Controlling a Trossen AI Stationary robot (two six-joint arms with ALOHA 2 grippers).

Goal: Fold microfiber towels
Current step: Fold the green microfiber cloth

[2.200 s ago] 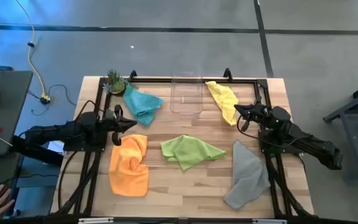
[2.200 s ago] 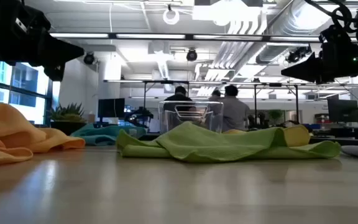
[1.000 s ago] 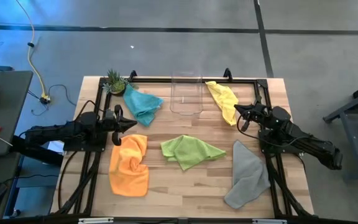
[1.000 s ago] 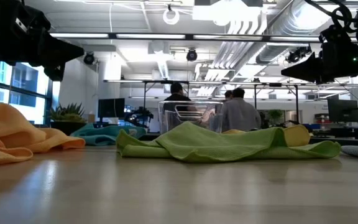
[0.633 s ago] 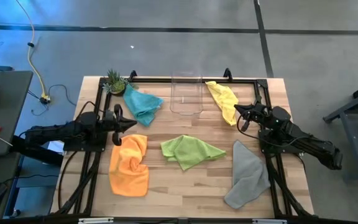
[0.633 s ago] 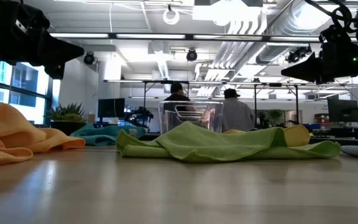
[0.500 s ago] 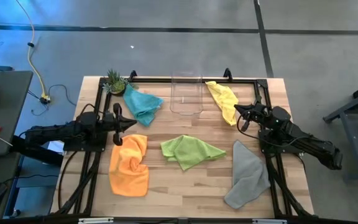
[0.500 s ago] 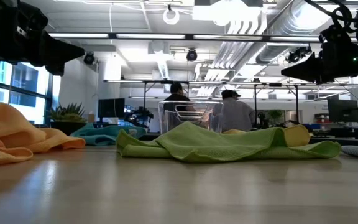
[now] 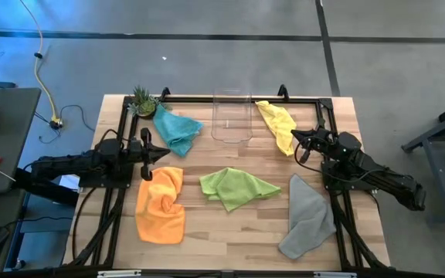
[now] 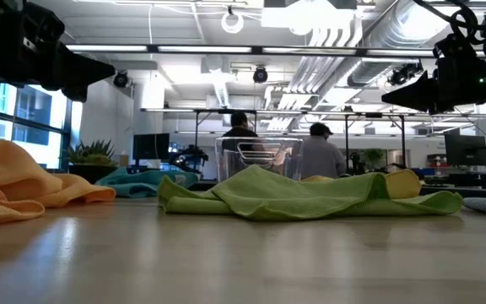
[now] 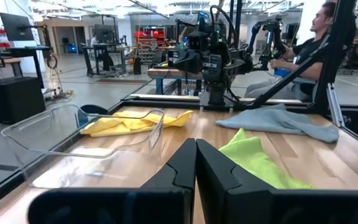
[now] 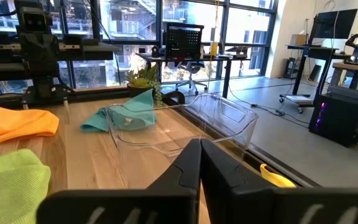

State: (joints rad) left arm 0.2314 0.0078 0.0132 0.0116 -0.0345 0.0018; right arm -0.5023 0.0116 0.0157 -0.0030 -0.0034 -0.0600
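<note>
arms reach in low from the table's (image 9: 230, 232) left and right edges, left gripper (image 9: 163, 154) and right gripper (image 9: 295, 136) clenched, empty. five towels, unfolded: teal towel (image 9: 175, 129) far left, yellow towel (image 9: 277, 123) far right, orange towel (image 9: 161, 205) near left, green towel (image 9: 236, 188) central, grey towel (image 9: 307, 216) lengthwise by the right edge

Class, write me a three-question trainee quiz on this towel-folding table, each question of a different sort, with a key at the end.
1. True or false: the left pincer is shut on the orange towel.
2. Which towel lies nearest the table's middle? A) grey towel B) lime green towel C) teal towel
3. Fill in: the clear plastic bin sits between the teal towel and the ______ towel.

Key: 1. False; it is shut but holds nothing, as is the right pincer. 2. B. 3. yellow.
</note>
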